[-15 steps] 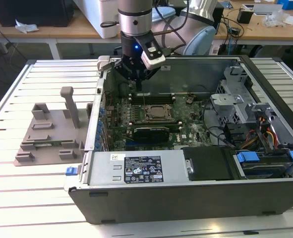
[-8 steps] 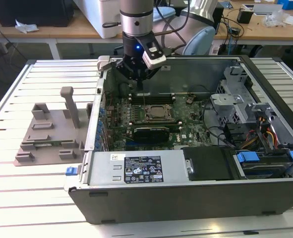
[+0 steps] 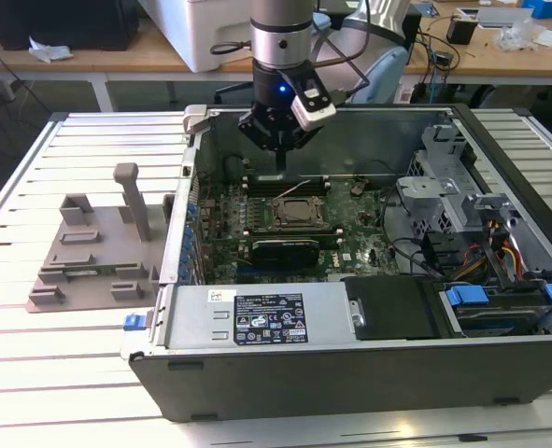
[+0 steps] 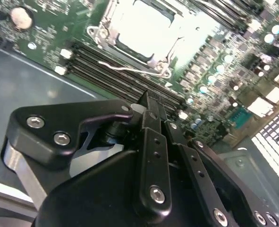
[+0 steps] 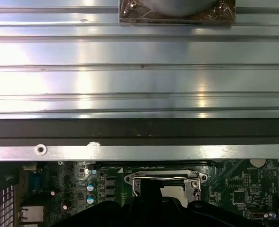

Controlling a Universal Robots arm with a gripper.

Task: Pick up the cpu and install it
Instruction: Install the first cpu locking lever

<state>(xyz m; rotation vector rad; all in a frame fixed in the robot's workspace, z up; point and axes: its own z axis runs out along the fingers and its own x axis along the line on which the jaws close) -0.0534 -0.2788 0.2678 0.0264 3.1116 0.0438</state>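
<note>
We hover our gripper (image 3: 282,159) above the motherboard's socket (image 3: 301,214), where the cpu (image 4: 146,27) already appears seated; fingers (image 4: 151,142) pressed together, holding nothing.

A ribbed metal table surface (image 5: 139,66) lies beyond the grey case edge (image 5: 139,152). Inside the case, a green motherboard (image 5: 233,189) carries a socket (image 5: 166,183) crossed by a thin wire lever (image 5: 165,178).

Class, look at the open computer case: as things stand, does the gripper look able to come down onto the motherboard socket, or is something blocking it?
Probably yes. The gripper hangs inside the open case, above the motherboard socket. In the exterior view nothing lies between them, and the socket's top looks uncovered in the second wrist view.
</note>
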